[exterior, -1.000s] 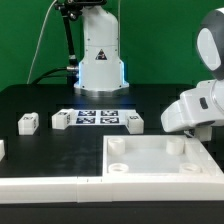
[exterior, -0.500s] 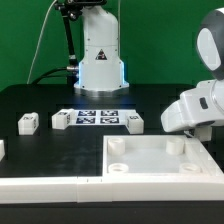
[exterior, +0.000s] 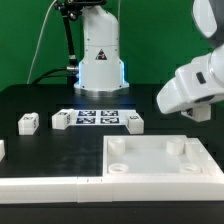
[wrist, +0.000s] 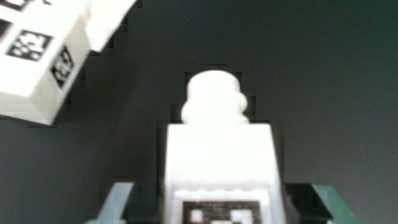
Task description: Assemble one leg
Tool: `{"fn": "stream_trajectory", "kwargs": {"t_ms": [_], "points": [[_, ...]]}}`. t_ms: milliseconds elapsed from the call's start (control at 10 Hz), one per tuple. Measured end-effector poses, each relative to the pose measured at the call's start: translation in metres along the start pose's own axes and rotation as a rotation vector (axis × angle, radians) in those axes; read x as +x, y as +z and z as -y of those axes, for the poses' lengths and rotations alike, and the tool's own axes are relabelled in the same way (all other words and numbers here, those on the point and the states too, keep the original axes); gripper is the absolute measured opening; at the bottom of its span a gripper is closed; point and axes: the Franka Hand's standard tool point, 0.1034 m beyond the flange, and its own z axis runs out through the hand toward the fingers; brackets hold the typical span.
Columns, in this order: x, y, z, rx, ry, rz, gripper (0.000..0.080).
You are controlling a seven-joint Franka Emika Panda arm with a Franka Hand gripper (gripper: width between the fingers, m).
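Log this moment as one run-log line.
gripper: shut on the leg | leg: peg end pointing away from wrist | white panel: on table, no leg fitted | spare legs: loose beside marker board

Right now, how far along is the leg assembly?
Done: one leg is gripped, the gripper shut on it. In hand: it hangs over dark table, not over the white panel. Left: seating it in a corner hole; none holds a leg yet.
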Motion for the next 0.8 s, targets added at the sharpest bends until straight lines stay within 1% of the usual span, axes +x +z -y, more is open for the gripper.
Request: {"fn": "stream_trajectory", "kwargs": {"t_ms": [100,200,300,400,500,600,700,800], "points": [[0.0,-0.003,-0.001,0.0,-0.001,-0.016,0.0287],[0.003,-0.002,0.0,0.0,-0.002,-0.025,0.0287],[0.013,-0.008,-0.001,-0.002,0.001,-0.108,0.0287],[0.018,-0.014,-0.003,-0.01,0.006,-0.234,0.0287],[0.016,-0.013,-0.006,-0.018,0.002,-0.313,0.0287],[0.018,-0.016,-0.013,-0.022,-0.03,-0.354,0.0287],[0.026,-0.03,-0.021,-0.026,-0.043,-0.448,0.0287],[0.025,-0.041,-0.031,-0.038,-0.054,-0.545,0.0287]]}}
